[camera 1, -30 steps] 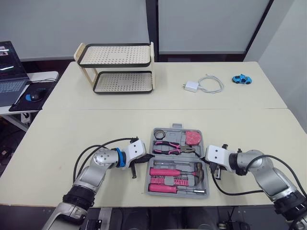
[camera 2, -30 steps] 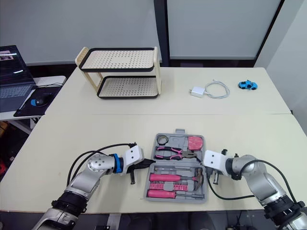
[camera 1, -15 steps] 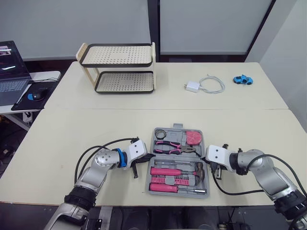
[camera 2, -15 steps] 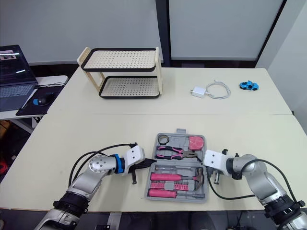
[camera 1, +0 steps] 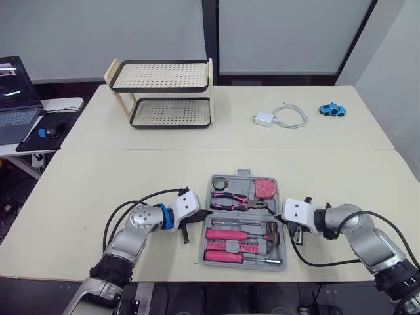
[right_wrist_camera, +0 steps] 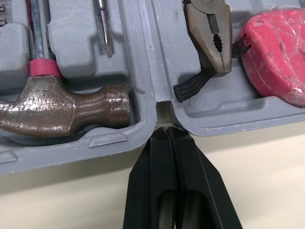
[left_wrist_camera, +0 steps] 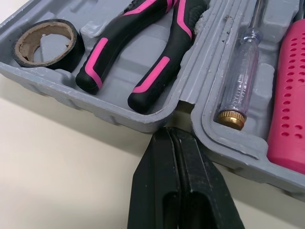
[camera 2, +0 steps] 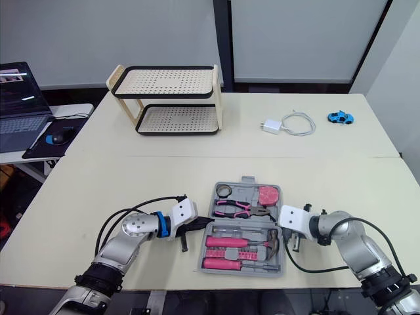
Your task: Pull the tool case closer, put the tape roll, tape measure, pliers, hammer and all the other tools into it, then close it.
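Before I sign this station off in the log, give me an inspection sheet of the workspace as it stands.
Surface: cream table, a seam across its middle.
Job's things: grey tool case open flat near the front edge; tape roll, pliers, tape measure and hammer lie in it.
Clutter: two-tier rack, white charger with cord, blue toy car, all far back.
Grippers: left gripper shut, at the case's left hinge notch; right gripper shut, at the right one.
Cables: black cable looping off each arm.
Surroundings: laptop and mouse on a side desk at left.

Table (camera 1: 98, 170): tool case (camera 1: 239, 186), rack (camera 1: 169, 113), charger (camera 1: 262, 119)
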`<state>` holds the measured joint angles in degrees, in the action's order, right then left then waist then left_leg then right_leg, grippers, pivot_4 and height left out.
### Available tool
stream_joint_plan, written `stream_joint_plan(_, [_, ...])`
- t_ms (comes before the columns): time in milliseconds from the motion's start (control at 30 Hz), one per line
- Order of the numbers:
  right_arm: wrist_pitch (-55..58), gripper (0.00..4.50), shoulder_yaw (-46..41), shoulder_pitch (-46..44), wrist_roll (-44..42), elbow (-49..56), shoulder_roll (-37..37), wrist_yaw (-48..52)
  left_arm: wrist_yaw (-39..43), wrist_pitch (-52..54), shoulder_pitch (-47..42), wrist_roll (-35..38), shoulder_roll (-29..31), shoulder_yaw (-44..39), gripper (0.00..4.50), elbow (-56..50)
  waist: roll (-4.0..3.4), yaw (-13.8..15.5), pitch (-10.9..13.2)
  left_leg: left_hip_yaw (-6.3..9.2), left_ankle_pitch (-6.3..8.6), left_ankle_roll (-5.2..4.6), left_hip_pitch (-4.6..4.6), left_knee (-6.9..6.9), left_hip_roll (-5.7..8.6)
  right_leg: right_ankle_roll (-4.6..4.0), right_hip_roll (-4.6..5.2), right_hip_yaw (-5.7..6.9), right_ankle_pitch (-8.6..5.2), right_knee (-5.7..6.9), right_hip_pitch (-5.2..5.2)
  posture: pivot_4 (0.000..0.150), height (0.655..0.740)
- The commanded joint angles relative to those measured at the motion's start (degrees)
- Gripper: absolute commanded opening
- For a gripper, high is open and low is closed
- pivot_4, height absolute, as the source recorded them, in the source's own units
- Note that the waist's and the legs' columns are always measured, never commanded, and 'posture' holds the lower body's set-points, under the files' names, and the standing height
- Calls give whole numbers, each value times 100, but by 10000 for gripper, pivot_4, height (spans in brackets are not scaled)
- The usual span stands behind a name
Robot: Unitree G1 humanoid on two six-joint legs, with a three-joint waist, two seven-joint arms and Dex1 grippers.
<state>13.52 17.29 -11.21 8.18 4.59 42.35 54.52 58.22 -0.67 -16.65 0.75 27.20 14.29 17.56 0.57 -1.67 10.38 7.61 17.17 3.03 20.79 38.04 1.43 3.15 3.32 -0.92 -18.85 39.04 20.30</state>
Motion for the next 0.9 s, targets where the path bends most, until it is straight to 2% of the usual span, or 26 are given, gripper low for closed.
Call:
stream_joint_plan(33, [-210, 0, 74, -126, -58, 110, -127, 52, 211, 72, 29, 76, -73, 197, 181, -200, 0, -1, 0, 0, 0, 0, 0, 0, 0, 0, 0, 0, 0, 0, 0, 1500, 7400])
stream_joint_plan(467, [-366, 0, 70, -151, -46, 27, -105, 165, 252, -91, -38, 139, -89, 120, 181, -68, 0, -1, 0, 0, -1, 2, 2, -2, -1, 0, 0, -1, 0, -3, 3, 1500, 7400])
stream_joint_plan(900, [-472, 0, 100, -160, -104, 88, -121, 329, 683, -237, 52, 232, -23, 201, 181, -232, 0, -2, 0, -1, -1, 3, 3, -3, -1, 0, 0, -2, 0, -3, 5, 1500, 7400])
